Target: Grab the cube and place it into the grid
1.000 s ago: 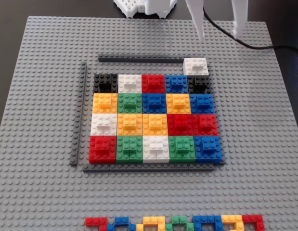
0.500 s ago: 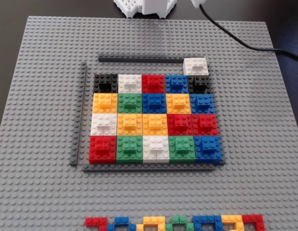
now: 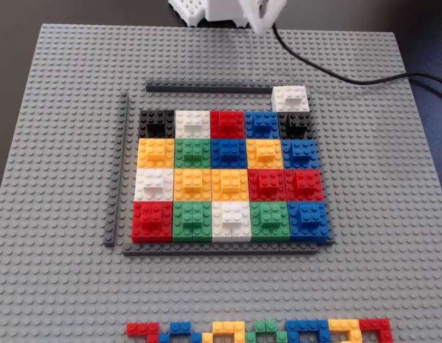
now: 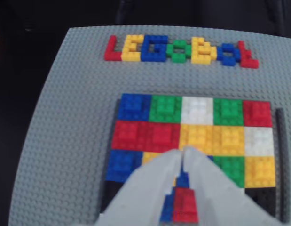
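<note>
A white cube (image 3: 290,98) stands on the grey baseplate (image 3: 63,143), just outside the grid's far right corner at the end of the dark top bar (image 3: 206,88). The grid (image 3: 228,175) is a block of coloured cubes in several rows, with black squares at its two far corners. My white gripper (image 3: 259,20) hangs at the top edge of the fixed view, behind the white cube and above the plate. In the wrist view my gripper (image 4: 183,153) is shut and empty, its tips touching over the grid (image 4: 197,132). The white cube is out of the wrist view.
Dark bars frame the grid on the left (image 3: 118,171) and front (image 3: 221,249). Coloured brick letters (image 4: 180,49) lie along the plate's near edge in the fixed view (image 3: 260,331). A black cable (image 3: 335,75) runs off the plate's far right.
</note>
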{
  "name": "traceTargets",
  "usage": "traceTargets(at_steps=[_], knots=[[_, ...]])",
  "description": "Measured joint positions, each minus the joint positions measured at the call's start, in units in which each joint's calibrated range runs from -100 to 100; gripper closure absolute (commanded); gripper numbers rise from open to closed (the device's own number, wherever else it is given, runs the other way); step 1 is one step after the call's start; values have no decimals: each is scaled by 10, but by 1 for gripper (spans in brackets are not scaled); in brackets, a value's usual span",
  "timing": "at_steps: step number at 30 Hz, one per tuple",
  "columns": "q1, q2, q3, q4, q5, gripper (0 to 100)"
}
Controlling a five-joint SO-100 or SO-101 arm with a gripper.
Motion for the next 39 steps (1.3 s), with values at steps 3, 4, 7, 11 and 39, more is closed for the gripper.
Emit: traceTargets(at_steps=[3,4,7,11,39], knots=[[15,-36,35,0,2,100],[19,-47,51,0,2,100],[23,-86,105,-2,2,100],[24,-126,184,-29,3,100],[33,-223,399,-112,0,100]])
